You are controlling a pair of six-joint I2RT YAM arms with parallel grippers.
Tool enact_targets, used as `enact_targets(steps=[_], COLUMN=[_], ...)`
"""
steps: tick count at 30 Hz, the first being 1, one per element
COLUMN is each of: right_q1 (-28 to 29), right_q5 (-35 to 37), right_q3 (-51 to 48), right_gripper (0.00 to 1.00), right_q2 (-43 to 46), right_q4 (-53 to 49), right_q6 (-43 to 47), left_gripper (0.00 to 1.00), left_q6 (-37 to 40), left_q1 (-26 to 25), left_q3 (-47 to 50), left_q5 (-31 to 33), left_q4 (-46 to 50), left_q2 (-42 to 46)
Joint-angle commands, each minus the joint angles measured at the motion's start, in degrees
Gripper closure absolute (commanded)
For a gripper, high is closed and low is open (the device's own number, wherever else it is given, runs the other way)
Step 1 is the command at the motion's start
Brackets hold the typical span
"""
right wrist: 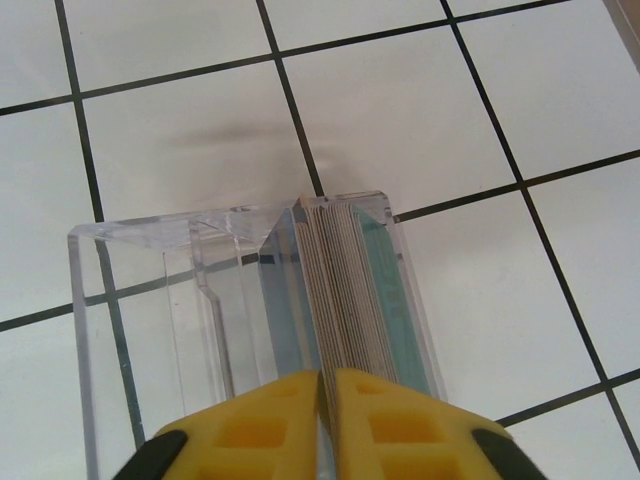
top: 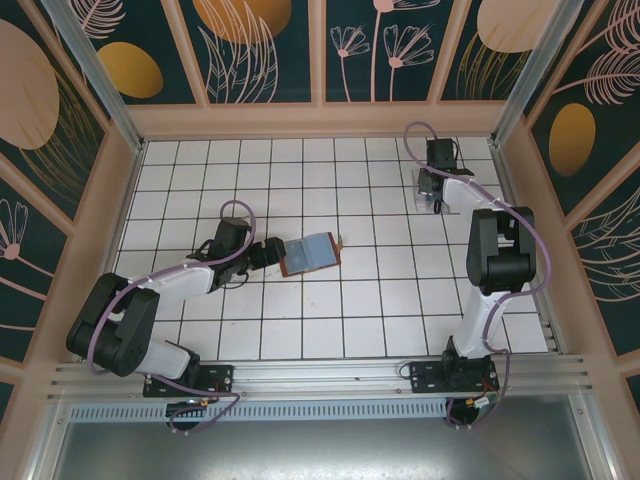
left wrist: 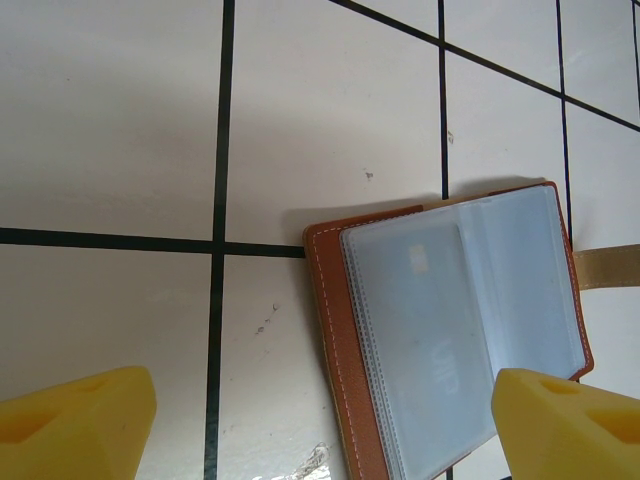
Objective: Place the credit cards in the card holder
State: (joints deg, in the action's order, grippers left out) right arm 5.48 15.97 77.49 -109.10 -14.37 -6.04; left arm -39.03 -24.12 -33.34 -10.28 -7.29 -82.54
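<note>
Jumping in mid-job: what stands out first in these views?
The card holder lies open at the centre, blue-grey sleeves up, with the open left gripper close beside it. At the far right, the right gripper is pinched shut on the credit cards, which stand on edge in a clear box.

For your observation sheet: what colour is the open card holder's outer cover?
The card holder cover is reddish-brown, clearest in the left wrist view.
</note>
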Motion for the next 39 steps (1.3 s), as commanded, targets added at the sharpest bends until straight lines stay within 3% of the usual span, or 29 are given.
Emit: enact_targets(steps=[1,7,19,24,30,33,36,39], right_q1=[-0.96,-0.98,-0.3,5.73,12.92,17.26,20.26,21.81], right_q5=[-0.57,-1.34,-5.42,-4.59,-20.82,-33.56,-45.99,-50.68], right_q3=[0.79,0.9,0.36,-1.73,-9.08,-15.79,-20.39,-22.13], right_gripper=[0.9,1.0,1.0,1.0,1.0,1.0,1.0,1.0], right_q2=[0.46,1.5,8.38,13.69,19.46,21.5,20.09,16.39], right_q4=[-1.19,-1.28,-2.62,-2.62,3.07,11.11,18.41,21.19], right_q6=[-0.11,0.07,-1.09,-1.51,-4.75,-8.12,-10.59,-10.9], left_gripper=[0.13,0.13,0.13,0.13,0.15,0.15,0.15,0.15], left_q6=[0.09,0.27,0.5,0.27,-0.46,0.81,0.68,-0.11], left_q1=[-0.22,-0.23,-0.23,-0.22,-0.23,-0.23,-0.23,-0.31], left_q3=[-0.85,-1.22,-1.34,-1.01,2.15,2.15,2.48,2.43], left_q5=[-0.56,-0.27,-0.11,-0.23,0.17,-0.38,-1.93,-3.61], left_q4=[-0.09,0.38,1.14,0.45,-1.15,0.45,-0.01,-1.05], left_q2=[0.27,0.67,1.24,0.72,5.35,6.11,4.73,3.11])
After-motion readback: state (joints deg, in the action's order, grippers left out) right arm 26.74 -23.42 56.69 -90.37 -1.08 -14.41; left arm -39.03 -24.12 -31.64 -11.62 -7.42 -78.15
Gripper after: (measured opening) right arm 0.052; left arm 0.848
